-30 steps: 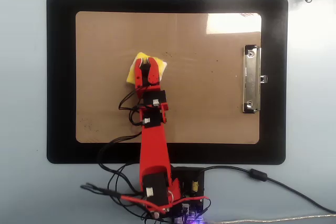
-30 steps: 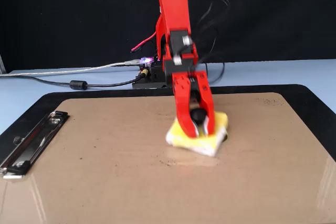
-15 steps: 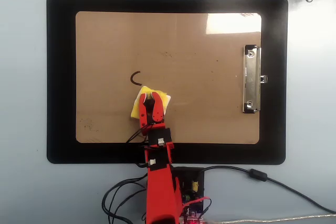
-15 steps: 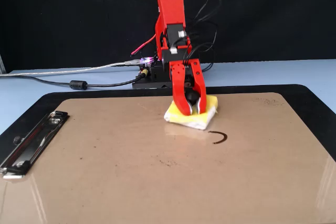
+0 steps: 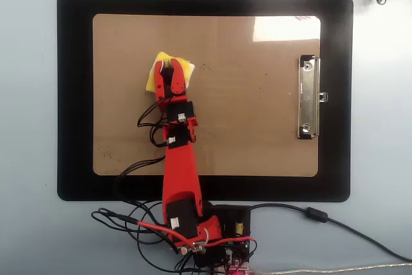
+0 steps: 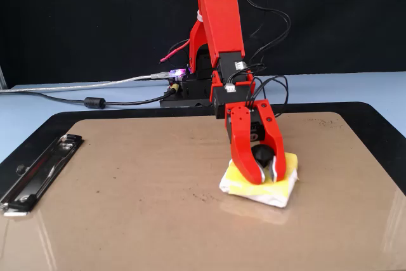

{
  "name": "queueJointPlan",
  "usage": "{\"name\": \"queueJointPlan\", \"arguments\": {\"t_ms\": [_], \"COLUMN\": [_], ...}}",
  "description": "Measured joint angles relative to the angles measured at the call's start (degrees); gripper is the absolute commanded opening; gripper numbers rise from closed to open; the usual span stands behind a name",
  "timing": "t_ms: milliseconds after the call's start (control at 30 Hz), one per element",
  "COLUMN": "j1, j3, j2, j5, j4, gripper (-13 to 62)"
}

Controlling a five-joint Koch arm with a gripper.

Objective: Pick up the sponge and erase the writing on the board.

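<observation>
Pincer: the red gripper (image 6: pixel 264 171) is lowered onto the sponge (image 6: pixel 283 185); its two jaws are parted only narrowly and are closed on the sponge, as seen in the fixed view.
Sponge: held under and between the jaws, lying flat on the board (image 6: pixel 127 195). A small yellow pad with a white lower layer is seen, its edges slightly rumpled.
Sponge, from above: in the overhead view the sponge (image 5: pixel 183 66) shows only as yellow and white corners either side of the gripper (image 5: pixel 170 64).
Board: a tan-brown clipboard with rounded corners is under the pincer on all sides. No legible letters can be made out near the pincer; only faint dark specks are seen on the surface.
Clip: the silver metal clip (image 5: pixel 309 97) lies well apart from the pincer, at the right short side in the overhead view and at the far left (image 6: pixel 39 172) in the fixed view.
Mat: a black mat (image 5: pixel 74 94) frames the board all round.
Obstruction: nothing is seen between pincer and clip.
Arm base: behind the pincer, a tangle of black and red wires (image 5: pixel 135 220) is gathered at the base.
View difference: the gripper's round black part shows less plainly from above, between the jaws. A glare patch (image 5: pixel 286 28) shows in both views.
</observation>
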Motion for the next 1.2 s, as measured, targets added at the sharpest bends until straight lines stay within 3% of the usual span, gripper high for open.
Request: {"name": "queueJointPlan", "arguments": {"t_ms": [233, 367, 567, 633, 767, 1000, 1200], "j1": [-5.01, -5.71, -5.89, -5.71, -5.71, -11.87, -27.16], "j3": [27.77, 26.72, -2.9, -4.48, 1.41, 5.71, 5.1], "j2": [25.84, 24.08, -0.62, -2.11, 6.06, 29.27, 30.94], "j5": [-2.64, -3.16, -3.25, -3.34, -3.34, -6.68, -16.08], "j4": [1.67, 1.58, 0.88, 0.62, 3.08, 28.56, 30.67], "gripper": [-8.0, -8.0, -8.0, -8.0, -8.0, -8.0, -8.0]}}
